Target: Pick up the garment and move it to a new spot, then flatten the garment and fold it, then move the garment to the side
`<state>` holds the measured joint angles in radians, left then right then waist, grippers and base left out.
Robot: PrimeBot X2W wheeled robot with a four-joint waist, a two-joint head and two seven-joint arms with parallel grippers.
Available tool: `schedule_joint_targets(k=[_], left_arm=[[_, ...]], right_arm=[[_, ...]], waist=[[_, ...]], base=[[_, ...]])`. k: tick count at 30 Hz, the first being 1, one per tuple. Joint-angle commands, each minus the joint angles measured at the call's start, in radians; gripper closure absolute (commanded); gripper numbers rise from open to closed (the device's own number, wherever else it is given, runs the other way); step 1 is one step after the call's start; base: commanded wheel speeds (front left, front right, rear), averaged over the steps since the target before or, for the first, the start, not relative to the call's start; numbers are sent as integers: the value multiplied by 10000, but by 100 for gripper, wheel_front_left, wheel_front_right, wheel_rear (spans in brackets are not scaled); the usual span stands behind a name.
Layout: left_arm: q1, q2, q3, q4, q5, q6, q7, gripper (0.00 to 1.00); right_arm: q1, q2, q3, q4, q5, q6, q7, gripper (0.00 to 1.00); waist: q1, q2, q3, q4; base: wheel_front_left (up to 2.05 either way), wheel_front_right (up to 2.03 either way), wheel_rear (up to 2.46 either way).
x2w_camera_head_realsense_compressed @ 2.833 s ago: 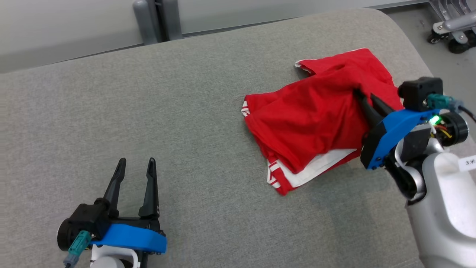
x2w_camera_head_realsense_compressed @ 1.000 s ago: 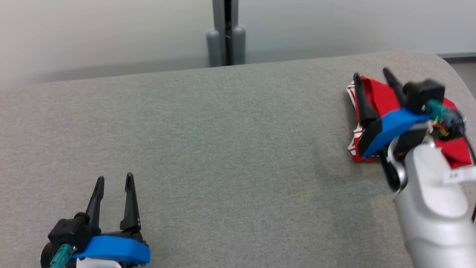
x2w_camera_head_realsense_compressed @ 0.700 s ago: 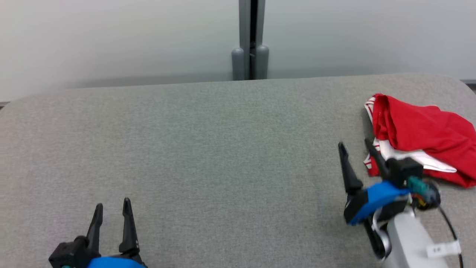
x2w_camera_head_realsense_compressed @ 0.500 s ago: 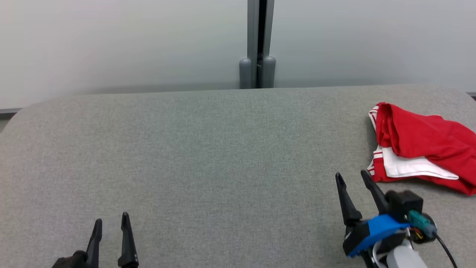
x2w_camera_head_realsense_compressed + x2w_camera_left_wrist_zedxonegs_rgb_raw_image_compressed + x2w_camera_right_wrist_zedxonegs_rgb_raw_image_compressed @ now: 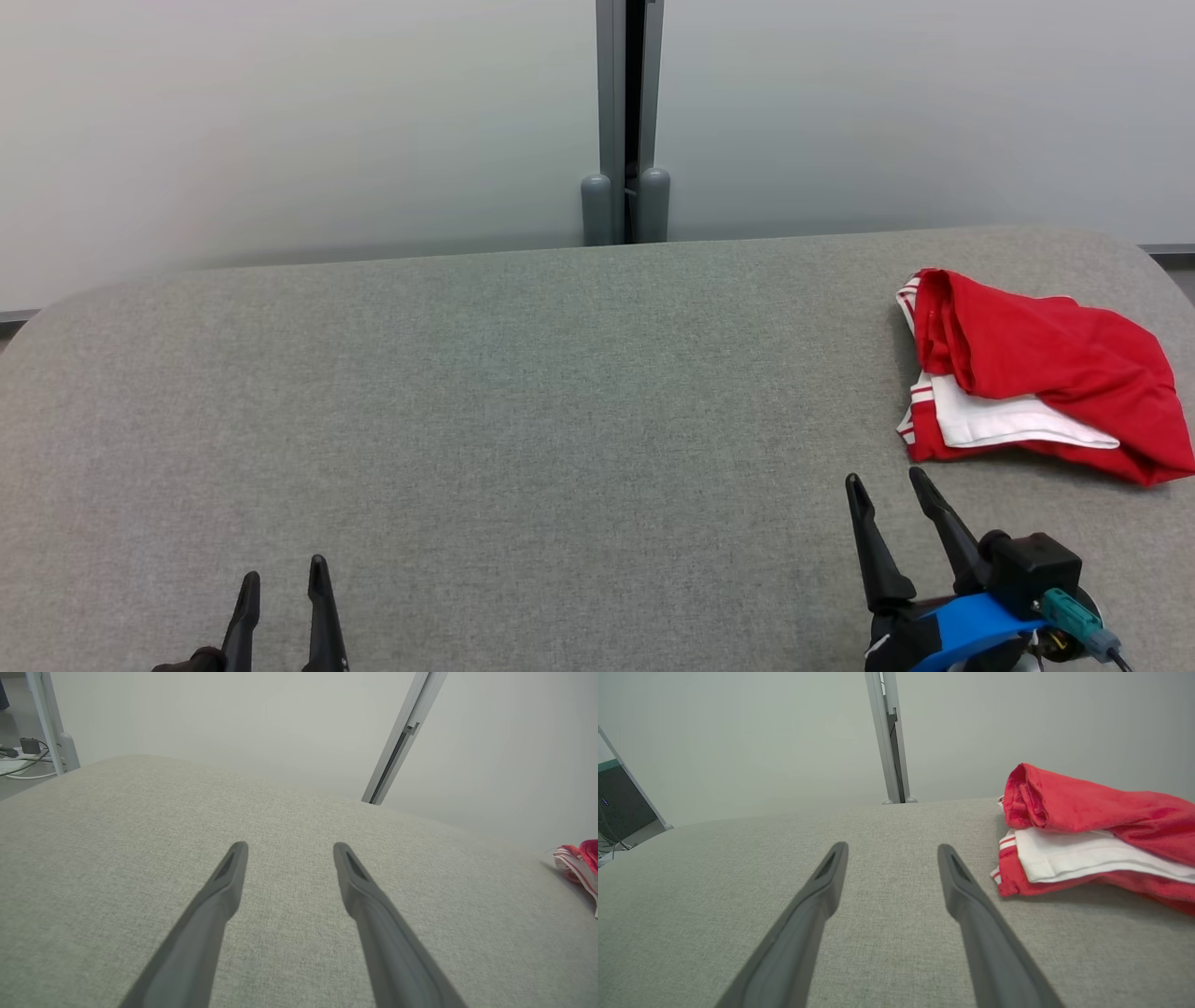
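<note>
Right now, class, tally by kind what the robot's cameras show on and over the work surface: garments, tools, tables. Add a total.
garment, red and white: 1
tools, both open: 2 (left tool, right tool)
table, grey: 1
Total: 4

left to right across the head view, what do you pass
left tool → grey post → red garment
</note>
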<state>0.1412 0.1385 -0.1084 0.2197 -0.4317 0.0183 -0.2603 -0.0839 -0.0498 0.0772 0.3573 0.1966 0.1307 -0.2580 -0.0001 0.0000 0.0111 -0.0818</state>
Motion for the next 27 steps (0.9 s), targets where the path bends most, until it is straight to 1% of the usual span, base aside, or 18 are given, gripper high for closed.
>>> schedule_joint_targets(k=[1, 13, 18, 19, 23, 27], left_arm=[[30, 19, 64, 25, -33, 30, -49, 0], [-150, 78, -2, 208, -60, 37, -16, 0], [-154, 57, 41, 245, -116, 140, -10, 0], [-39, 33, 10, 262, -110, 114, 8, 100], [57, -77, -6, 563, -193, 104, 71, 100], [-100, -121, 131, 556, -842, 14, 287, 100]], right_arm=[[170, -18, 22, -82, 36, 1, -34, 0], [268, -18, 35, -195, 92, 1, 49, 0], [269, -18, 55, -215, 144, 1, 50, 0], [120, 4, 53, -159, 93, 0, 60, 100], [214, 13, 71, 125, 195, 0, 110, 100], [196, -6, -13, 38, 1007, 0, 290, 100]], waist=[[1, 0, 9, -17], [1, 0, 38, 28], [1, 0, 40, 75], [1, 0, 41, 71], [1, 0, 39, 75], [1, 0, 35, 99]], base=[[0, 0, 0], [0, 0, 0], [0, 0, 0], [0, 0, 0], [0, 0, 0], [0, 0, 0]])
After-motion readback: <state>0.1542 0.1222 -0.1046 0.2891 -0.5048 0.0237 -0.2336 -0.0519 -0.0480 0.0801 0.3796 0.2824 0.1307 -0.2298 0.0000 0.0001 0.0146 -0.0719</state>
